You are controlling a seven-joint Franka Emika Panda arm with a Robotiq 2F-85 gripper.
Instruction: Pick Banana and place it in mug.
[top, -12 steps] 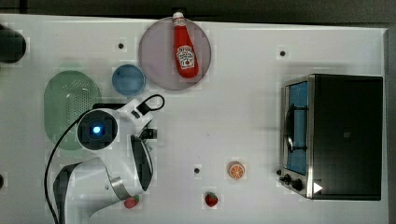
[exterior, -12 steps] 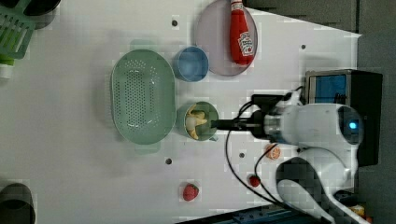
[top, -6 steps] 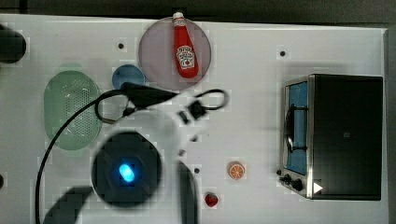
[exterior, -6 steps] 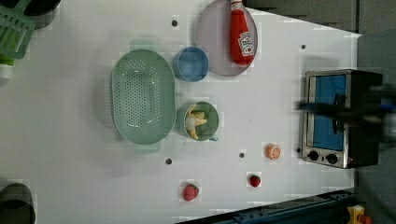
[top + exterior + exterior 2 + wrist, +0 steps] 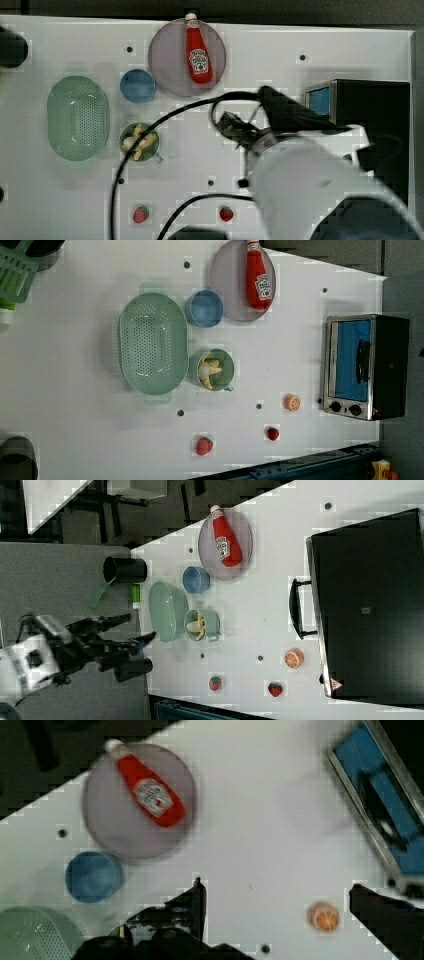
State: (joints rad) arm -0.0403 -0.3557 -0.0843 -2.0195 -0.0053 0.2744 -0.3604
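Banana point(image 5: 210, 371) lies inside the mug point(image 5: 227, 369), beside the colander point(image 5: 152, 342) on the table point(image 5: 300, 355). A second ago I hovered at that mug; now my jaws point(image 5: 275, 900) are spread, empty, well away. Placement looks finished.

On the white bench point(image 5: 300, 355), a ketchup bottle point(image 5: 259, 275) lies on a grey plate point(image 5: 230, 285), with the blue cup point(image 5: 204, 308) touching the plate at its 8 o'clock. The pale green colander point(image 5: 153, 342) sits at 7 o'clock from the cup. The toaster oven point(image 5: 365, 367) has an orange slice point(image 5: 292, 402) near its 8 o'clock, and two strawberries point(image 5: 272, 433) lie further along.
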